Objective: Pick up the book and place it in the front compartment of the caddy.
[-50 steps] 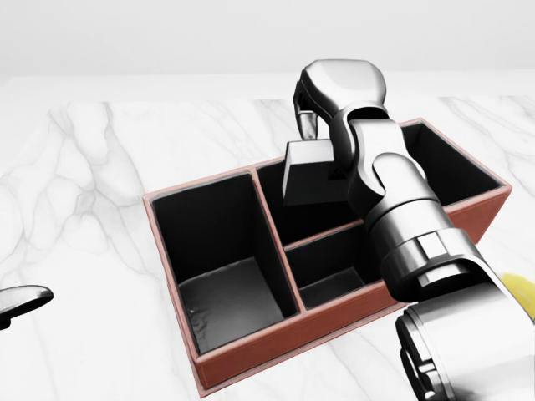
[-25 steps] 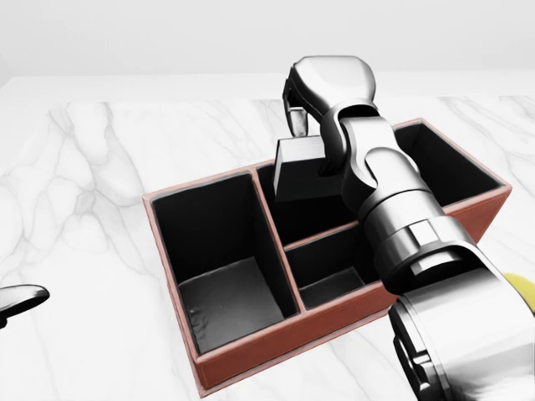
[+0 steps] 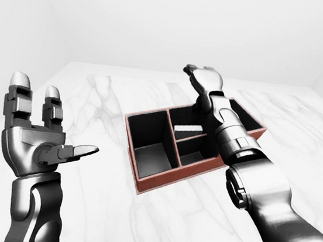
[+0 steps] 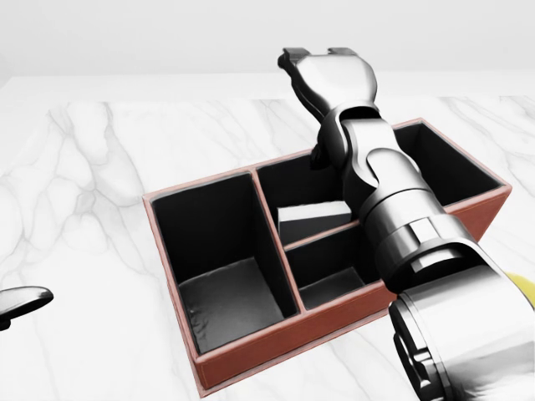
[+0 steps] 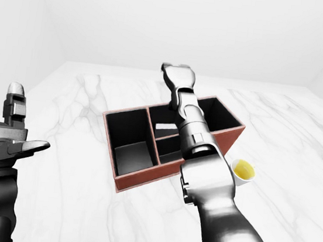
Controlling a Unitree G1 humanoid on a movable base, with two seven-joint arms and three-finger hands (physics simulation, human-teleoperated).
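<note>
Book in caddy, my right hand clear above it

The flat dark book (image 4: 313,219) lies tilted in the upper middle compartment of the red-walled, black-lined caddy (image 4: 276,338) on veined white marble (image 4: 92,192); my right hand (image 4: 328,71) hangs over it, fingers spread and empty; my left hand (image 3: 32,140) stands apart, fingers splayed

White marble table (image 5: 302,123): red caddy (image 5: 119,184), yellow-filled cup (image 5: 243,170).

Bare simulated test room: plain white walls (image 3: 162,21), white marble table (image 3: 93,195), no furnishings marking home or shop.
</note>
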